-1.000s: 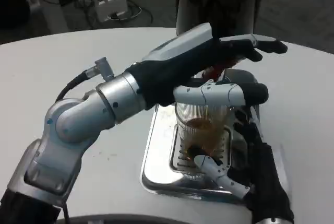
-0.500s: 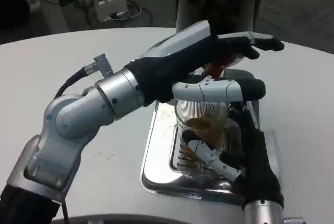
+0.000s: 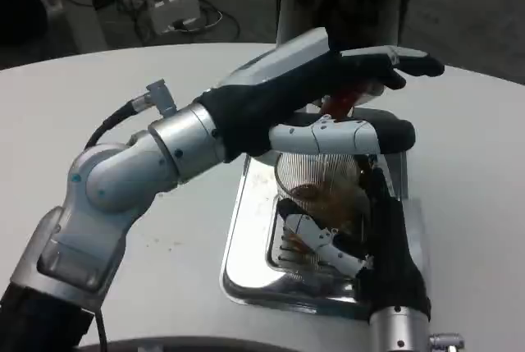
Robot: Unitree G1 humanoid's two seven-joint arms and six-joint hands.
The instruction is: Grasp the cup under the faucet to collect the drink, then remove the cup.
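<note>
Your left forearm (image 3: 123, 184) is a rounded silver shell with a black sleeve at the wrist and a small grey connector on top feeding a black cable (image 3: 111, 129). Your left hand (image 3: 328, 93) has a pale grey-white back, with fingers white near the base and black at the tips. Your right hand (image 3: 373, 241) looks mostly black, with a white finger segment and a silver cuff below.

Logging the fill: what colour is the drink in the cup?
Brown, amber-toned, seen through the clear ribbed cup in the head view.
</note>
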